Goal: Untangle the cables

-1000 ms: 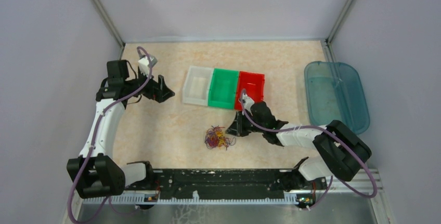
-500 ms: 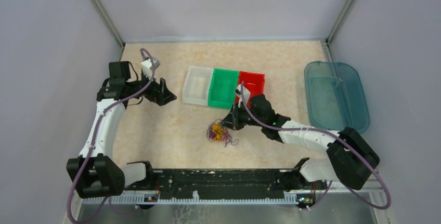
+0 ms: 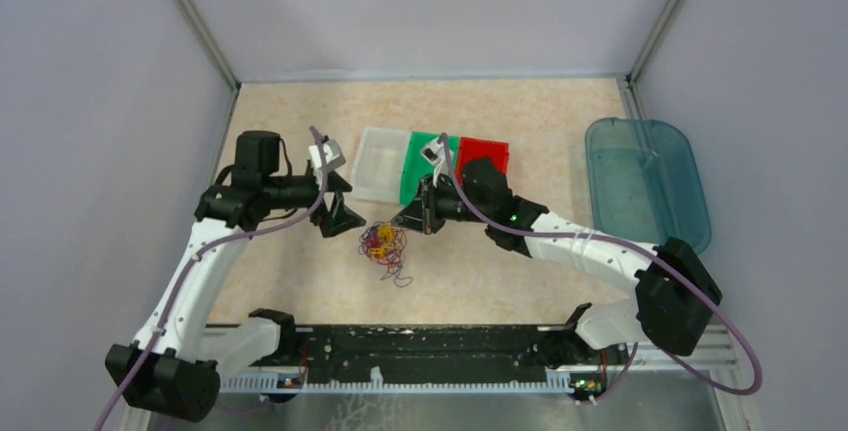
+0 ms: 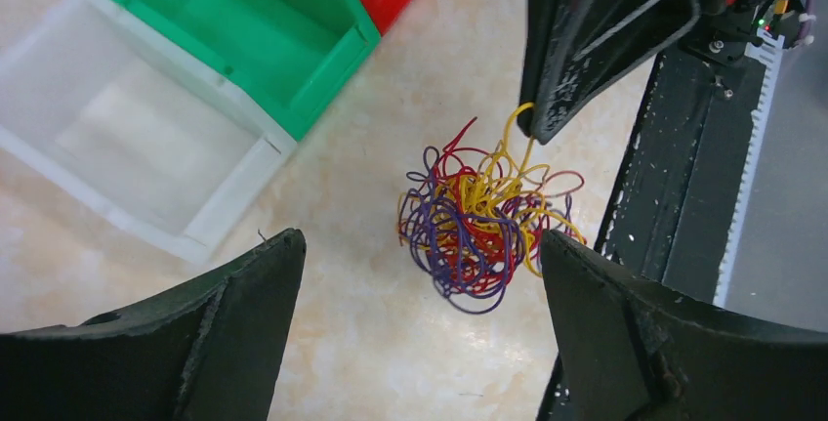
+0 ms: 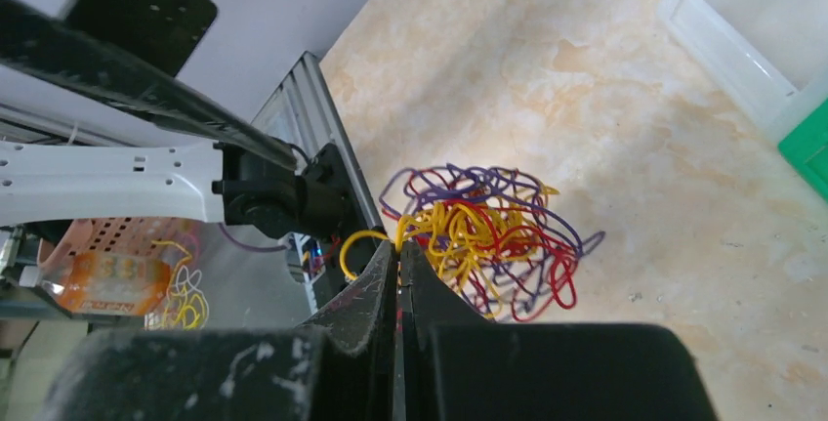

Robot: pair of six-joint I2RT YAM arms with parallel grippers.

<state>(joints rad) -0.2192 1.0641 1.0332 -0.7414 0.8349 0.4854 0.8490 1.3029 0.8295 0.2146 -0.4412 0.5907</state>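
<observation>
Right jaws pinch a yellow strand of the cables (image 4: pixel 478 221), left jaws wide beside them; green bin (image 4: pixel 244 21) near.

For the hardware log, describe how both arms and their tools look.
Both the left arm and right arm have white link shells, black joint housings and a grey-purple hose looped alongside. The left tool and right tool have black, wedge-shaped, scuffed fingers.
</observation>
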